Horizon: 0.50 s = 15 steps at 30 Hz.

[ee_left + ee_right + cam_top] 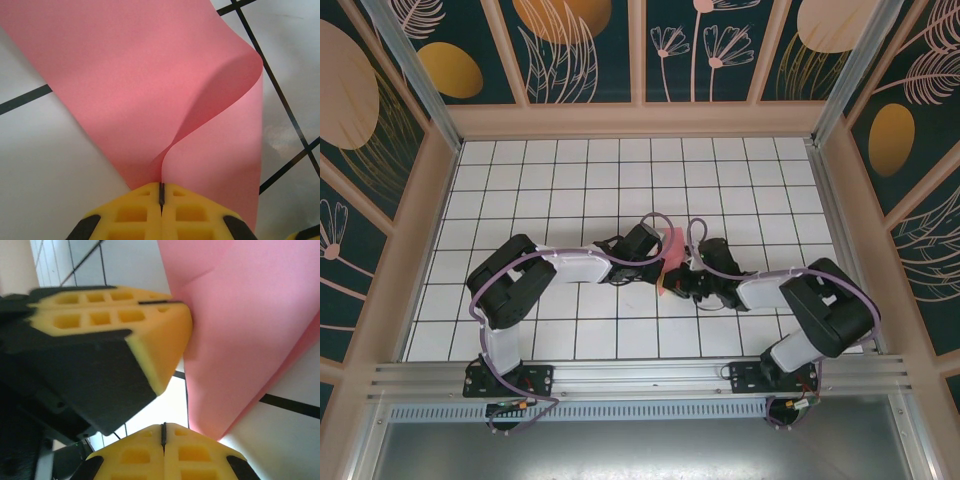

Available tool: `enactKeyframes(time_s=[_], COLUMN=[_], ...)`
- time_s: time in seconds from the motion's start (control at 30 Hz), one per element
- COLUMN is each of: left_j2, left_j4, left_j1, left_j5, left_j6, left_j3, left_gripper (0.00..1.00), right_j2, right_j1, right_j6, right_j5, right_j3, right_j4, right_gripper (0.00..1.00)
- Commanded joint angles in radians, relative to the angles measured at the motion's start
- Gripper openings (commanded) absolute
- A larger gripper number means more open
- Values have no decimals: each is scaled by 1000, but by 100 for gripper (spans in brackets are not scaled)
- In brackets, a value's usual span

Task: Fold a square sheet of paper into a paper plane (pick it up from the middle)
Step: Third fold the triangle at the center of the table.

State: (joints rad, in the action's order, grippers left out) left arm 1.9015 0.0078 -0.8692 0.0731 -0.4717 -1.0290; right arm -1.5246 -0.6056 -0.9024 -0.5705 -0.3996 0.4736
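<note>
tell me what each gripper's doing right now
left gripper: closed, pinching the pink sheet of paper
right gripper: closed, apparently holding nothing

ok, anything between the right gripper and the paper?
Nothing visible. The sheet of paper sits right at the shut right gripper tips; the left gripper, clamped on it, is beside, not between.

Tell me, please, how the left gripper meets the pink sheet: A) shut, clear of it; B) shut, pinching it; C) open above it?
B: the left gripper is shut, and the square sheet of paper curls up out of its closed seam.
</note>
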Motion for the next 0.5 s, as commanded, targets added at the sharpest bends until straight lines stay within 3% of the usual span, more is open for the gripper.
enactKeyframes(time_s=[0.0,0.2,0.47], left_j2=[54,56,56], left_j4=[-52,-55,-54], left_j1=[4,4,4], left_j5=[13,10,10], left_j6=[19,19,19], left_j3=[11,12,12], left_gripper=[0,0,0], right_j2=[-38,-112,37], right_j1=[-21,-25,22], right_j6=[24,54,78], right_j5=[-1,36,38], right_j3=[-33,-50,-76], right_j4=[-13,-105,-150], right_gripper=[0,0,0])
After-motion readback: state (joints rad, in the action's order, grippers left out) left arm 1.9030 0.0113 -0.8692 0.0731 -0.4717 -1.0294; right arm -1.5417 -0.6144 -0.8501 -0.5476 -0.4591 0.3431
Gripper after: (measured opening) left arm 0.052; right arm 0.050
